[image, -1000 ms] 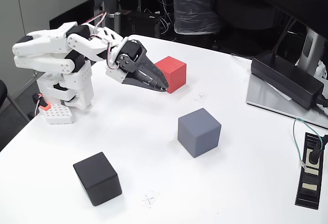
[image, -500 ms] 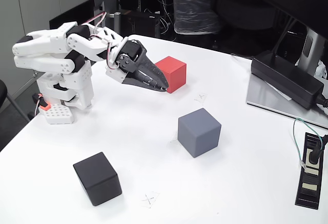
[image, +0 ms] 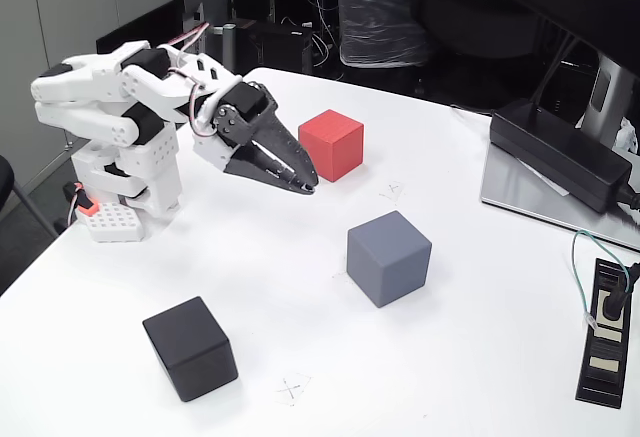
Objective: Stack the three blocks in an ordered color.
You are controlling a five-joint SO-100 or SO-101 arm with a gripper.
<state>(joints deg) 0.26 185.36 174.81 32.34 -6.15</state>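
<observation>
Claw (image: 308, 184) clenched, empty, tips low over table (image: 300, 287), just left of red cube (image: 332, 144), apart from it. Grey cube (image: 388, 257) mid-table; black cube (image: 190, 347) near front edge. All three well apart, none stacked. Pencil crosses on table likely mark placement spots. Stacking not yet begun.
</observation>
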